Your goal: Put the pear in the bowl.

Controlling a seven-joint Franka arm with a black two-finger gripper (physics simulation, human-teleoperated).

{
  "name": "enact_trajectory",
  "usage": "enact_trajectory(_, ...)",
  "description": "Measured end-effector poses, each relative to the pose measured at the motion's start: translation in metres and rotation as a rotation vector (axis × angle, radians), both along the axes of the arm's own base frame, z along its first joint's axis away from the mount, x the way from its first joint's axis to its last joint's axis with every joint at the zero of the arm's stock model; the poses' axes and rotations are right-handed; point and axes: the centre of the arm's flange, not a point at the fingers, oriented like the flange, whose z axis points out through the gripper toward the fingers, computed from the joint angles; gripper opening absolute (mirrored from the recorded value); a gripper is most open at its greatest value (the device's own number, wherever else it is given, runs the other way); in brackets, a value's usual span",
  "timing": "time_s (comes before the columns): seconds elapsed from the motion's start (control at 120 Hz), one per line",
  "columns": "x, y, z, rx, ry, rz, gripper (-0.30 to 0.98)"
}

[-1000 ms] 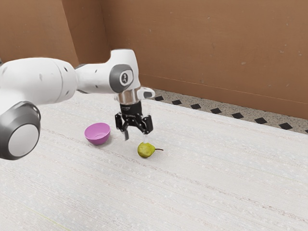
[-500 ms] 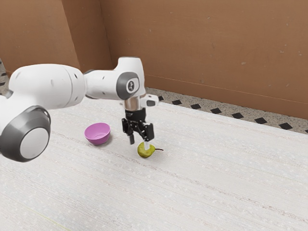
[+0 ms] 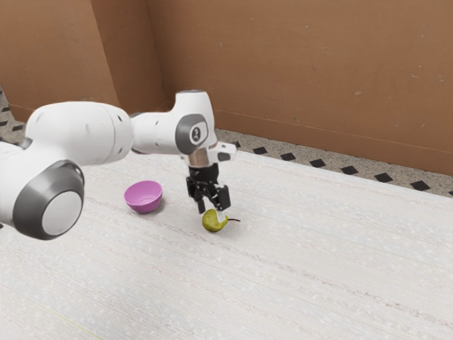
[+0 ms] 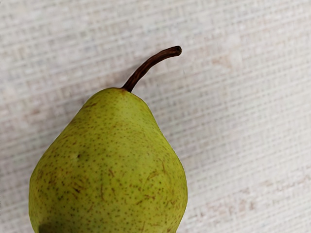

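My black gripper (image 3: pixel 212 212) is low over the pear in the exterior view, its fingers apart, one at the far side of the fruit and the other across its near top. The green pear (image 3: pixel 211 224) lies on the table with its dark stem toward the exterior view's right. In the wrist view the speckled pear (image 4: pixel 109 167) is large and close under my hand. A pink bowl (image 3: pixel 144 200) stands upright on the table, to the exterior view's left of the gripper, with nothing visible inside.
The pale, streaked tabletop (image 3: pixel 304 269) extends around the pear and bowl. Behind its far edge lie a floor strip with dark diamonds (image 3: pixel 317 163) and a brown wall (image 3: pixel 283 78).
My hand has come down and toward the exterior view's right, from above the table to close over the pear. Pear and bowl have stayed where they were.
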Motion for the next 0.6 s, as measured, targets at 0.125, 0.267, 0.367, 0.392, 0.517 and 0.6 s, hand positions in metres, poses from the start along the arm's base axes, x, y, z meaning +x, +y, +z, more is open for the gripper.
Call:
enact_trajectory(0.125,0.001,0.002,-0.004,-0.002,-0.002,0.001,0.57)
enact_trajectory(0.267,0.002,0.006,-0.008,-0.002,-0.006,0.005,0.57)
enact_trajectory(0.367,0.004,0.008,-0.010,0.001,-0.018,0.011,0.53)
enact_trajectory(0.392,0.004,0.008,-0.010,0.002,-0.023,0.013,0.53)
enact_trajectory(0.517,0.007,0.011,-0.012,-0.002,-0.045,0.033,0.51)
enact_trajectory(0.6,0.008,0.013,-0.016,-0.010,-0.055,0.049,0.50)
